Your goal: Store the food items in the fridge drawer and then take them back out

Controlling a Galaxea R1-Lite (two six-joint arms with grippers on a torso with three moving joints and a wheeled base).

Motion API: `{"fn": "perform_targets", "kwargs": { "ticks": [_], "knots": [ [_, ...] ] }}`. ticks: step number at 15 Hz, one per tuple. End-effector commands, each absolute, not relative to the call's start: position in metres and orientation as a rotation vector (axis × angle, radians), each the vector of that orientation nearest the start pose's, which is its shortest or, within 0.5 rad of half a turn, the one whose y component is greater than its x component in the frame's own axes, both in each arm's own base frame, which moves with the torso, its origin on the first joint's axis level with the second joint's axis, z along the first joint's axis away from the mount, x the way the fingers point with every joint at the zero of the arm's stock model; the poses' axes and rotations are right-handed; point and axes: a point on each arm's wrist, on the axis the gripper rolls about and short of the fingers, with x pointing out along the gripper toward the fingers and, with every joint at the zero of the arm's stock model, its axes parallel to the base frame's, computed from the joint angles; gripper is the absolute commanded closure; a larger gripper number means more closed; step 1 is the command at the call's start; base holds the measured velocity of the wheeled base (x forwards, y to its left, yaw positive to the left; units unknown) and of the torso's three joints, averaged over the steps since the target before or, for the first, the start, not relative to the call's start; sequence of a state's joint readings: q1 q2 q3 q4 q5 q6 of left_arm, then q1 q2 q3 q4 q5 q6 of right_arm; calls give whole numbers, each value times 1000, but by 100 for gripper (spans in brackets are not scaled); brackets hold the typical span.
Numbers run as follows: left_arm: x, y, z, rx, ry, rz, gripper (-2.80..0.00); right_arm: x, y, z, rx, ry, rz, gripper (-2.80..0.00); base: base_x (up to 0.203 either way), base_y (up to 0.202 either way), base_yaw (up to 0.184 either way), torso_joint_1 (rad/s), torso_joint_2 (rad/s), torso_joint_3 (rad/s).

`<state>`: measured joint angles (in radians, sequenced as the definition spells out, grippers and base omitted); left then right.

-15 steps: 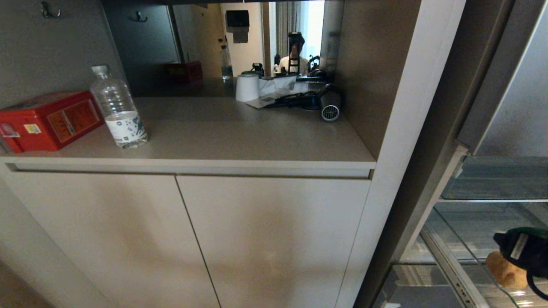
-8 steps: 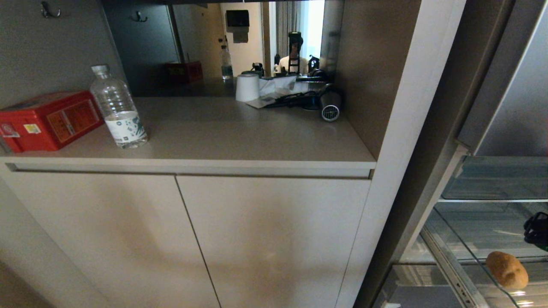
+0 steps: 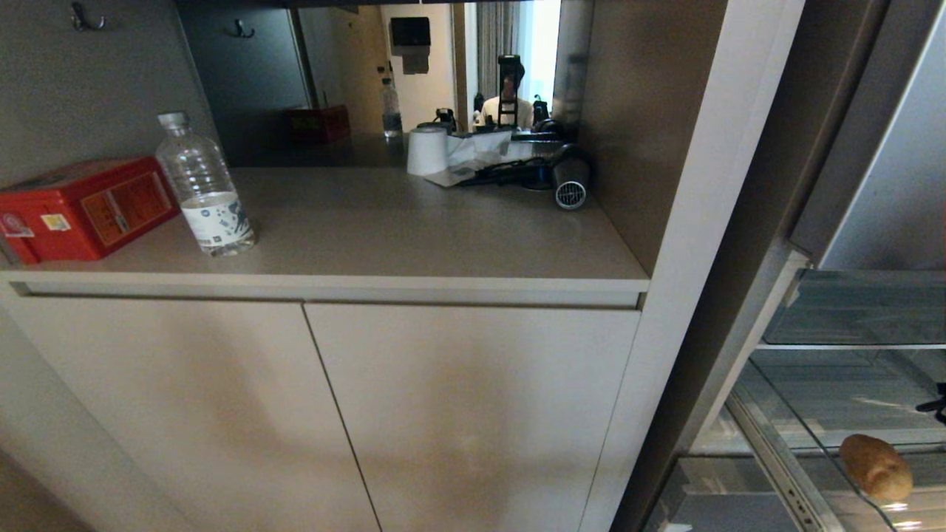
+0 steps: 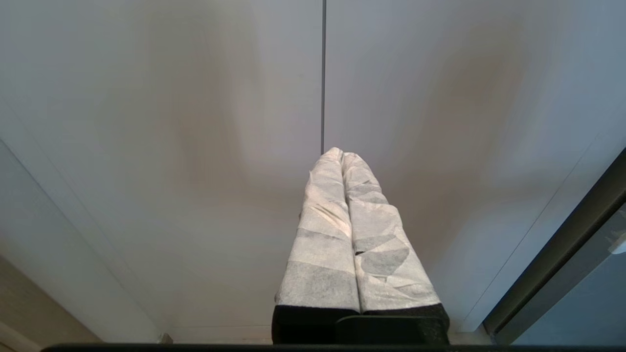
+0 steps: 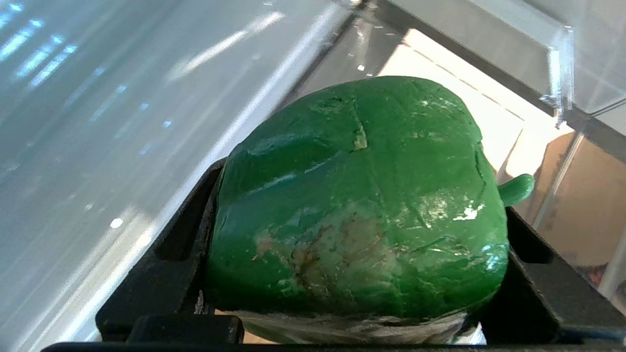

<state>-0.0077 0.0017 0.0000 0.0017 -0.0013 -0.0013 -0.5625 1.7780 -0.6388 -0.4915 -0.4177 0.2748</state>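
While right gripper [image 5: 357,274] clamps bell pepper [image 5: 357,205], potato [image 3: 876,466] in fridge drawer [image 3: 783,465], L gripper [image 4: 342,156] closed.

Place: hotel room or small flat, kitchenette corner.
Built-in unit: beige cabinet doors [image 3: 318,414] under a counter niche [image 3: 414,229] with a mirror back [image 3: 384,74].
Counter items: hair dryer [image 3: 565,181], white cup [image 3: 427,151], water bottle [image 3: 205,188], red box [image 3: 85,207].
Wall: coat hooks [image 3: 85,16].
Appliance: open fridge [image 3: 857,310] with glass shelves, around the right gripper [image 5: 352,293].

The right gripper [image 5: 359,274] clamps its black jaws on the glossy green bell pepper [image 5: 359,205]. The left gripper [image 4: 342,161] hangs before the pale cabinet doors [image 4: 195,122], its white-wrapped fingers [image 4: 323,234] pressed together.
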Motion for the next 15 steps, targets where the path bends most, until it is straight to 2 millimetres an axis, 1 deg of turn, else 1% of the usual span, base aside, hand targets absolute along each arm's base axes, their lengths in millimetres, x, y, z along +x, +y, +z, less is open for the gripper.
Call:
{"fn": "perform_targets", "kwargs": {
  "ticks": [1, 4, 5, 10, 15],
  "knots": [
    [-23, 0, 75, -2, 3, -9, 0, 234, -176, 100, 307, 553, -1058, 0, 0, 0, 0, 0, 0, 0],
    [-23, 0, 75, -2, 3, -9, 0, 231, -183, 98, 315, 559, -1057, 0, 0, 0, 0, 0, 0, 0],
    [-23, 0, 75, -2, 4, -9, 0, 232, -185, 96, 319, 565, -1054, -280, 0, 0, 0, 0, 0, 0],
    [-23, 0, 75, -2, 3, -9, 0, 237, -190, 103, 317, 533, -1053, -280, 0, 0, 0, 0, 0, 0],
    [-23, 0, 75, -2, 3, -9, 0, 242, -194, 94, 310, 564, -1050, -280, 0, 0, 0, 0, 0, 0]
  ]
}}
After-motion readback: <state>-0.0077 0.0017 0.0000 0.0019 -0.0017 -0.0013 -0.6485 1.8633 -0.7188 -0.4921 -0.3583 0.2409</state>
